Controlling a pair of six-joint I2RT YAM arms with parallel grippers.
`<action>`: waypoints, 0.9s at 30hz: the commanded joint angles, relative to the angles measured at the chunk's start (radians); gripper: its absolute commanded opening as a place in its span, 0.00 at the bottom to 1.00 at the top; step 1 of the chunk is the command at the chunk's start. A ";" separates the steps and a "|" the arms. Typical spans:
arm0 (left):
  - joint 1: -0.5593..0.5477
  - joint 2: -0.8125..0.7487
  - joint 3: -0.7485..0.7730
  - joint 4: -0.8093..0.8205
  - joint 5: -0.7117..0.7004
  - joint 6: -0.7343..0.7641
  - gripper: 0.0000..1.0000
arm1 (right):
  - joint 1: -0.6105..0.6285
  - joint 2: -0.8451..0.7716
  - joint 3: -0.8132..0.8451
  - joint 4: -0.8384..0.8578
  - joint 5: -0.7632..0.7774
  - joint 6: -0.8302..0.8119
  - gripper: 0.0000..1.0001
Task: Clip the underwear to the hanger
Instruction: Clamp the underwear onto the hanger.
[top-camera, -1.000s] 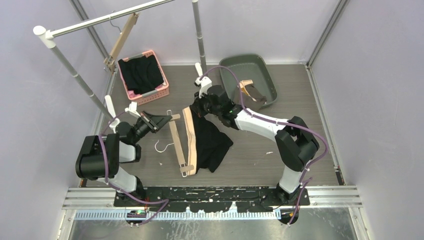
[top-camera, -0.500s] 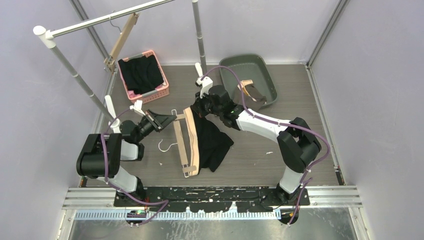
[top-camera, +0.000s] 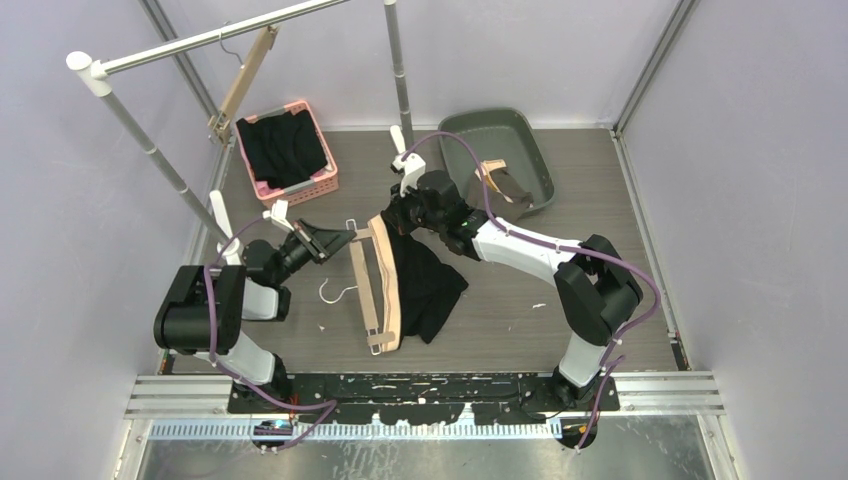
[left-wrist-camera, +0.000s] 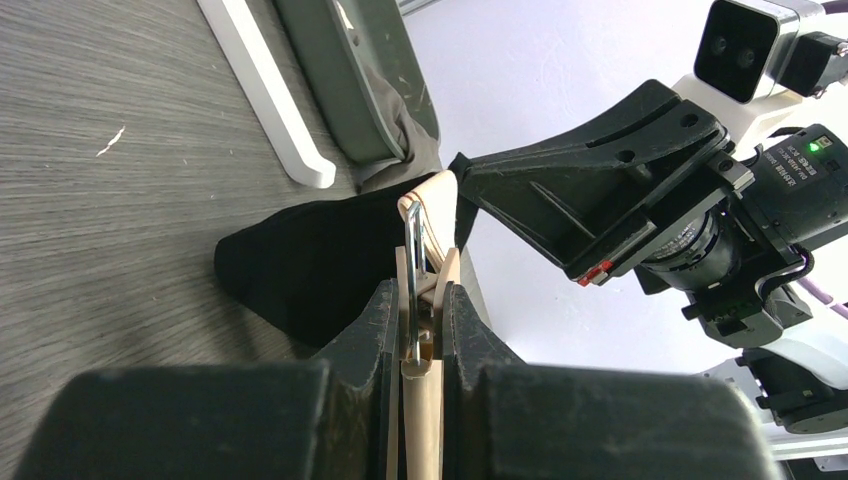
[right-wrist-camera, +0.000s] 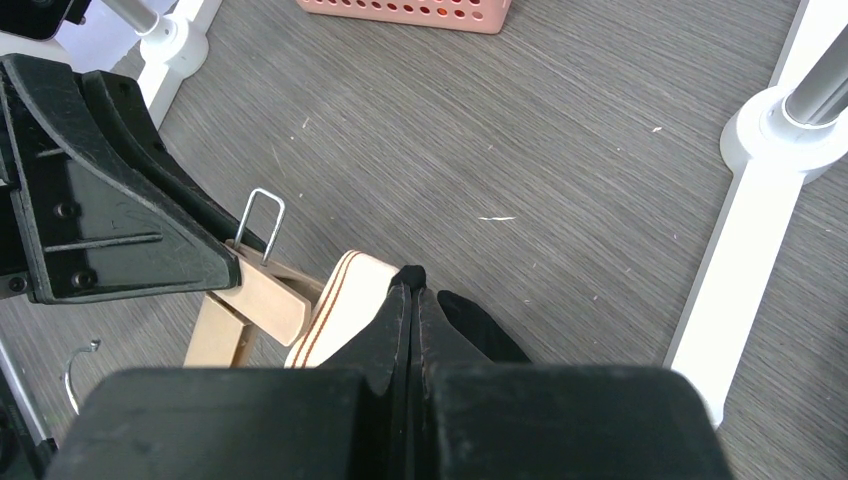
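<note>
- The left gripper (top-camera: 338, 239) is shown clamped on the end clip (right-wrist-camera: 262, 297) of the wooden hanger (top-camera: 362, 292), which is held up above the table (top-camera: 520, 300). Should the wood slide between the fingers, the clip is likely to twist or spring out of the hold.
- The right gripper (top-camera: 398, 217) is shown closed, pinching the top corner of the beige waistband (right-wrist-camera: 332, 303) of the black underwear (top-camera: 430, 285), just beside that clip. The rest of the garment is draped on the table alongside the hanger.
- Whether the clip's mouth is pressed open cannot be told. If it is not, the waistband may be pushed against closed wood and merely bunched.
- Only a thin pinch of fabric is held, so the corner may be pulled free by the drag of the trailing cloth.
- The two grippers are seen very close together, so a collision is risked by any further approach.
</note>
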 joint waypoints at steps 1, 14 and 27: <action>-0.009 -0.009 0.025 0.058 0.004 0.010 0.00 | -0.007 -0.056 0.012 0.071 -0.001 -0.014 0.01; -0.017 -0.031 0.025 0.058 -0.007 -0.002 0.00 | -0.006 -0.036 0.021 0.074 -0.009 -0.009 0.01; -0.022 -0.045 0.029 0.058 -0.017 -0.013 0.00 | -0.005 -0.011 0.033 0.076 -0.023 0.000 0.01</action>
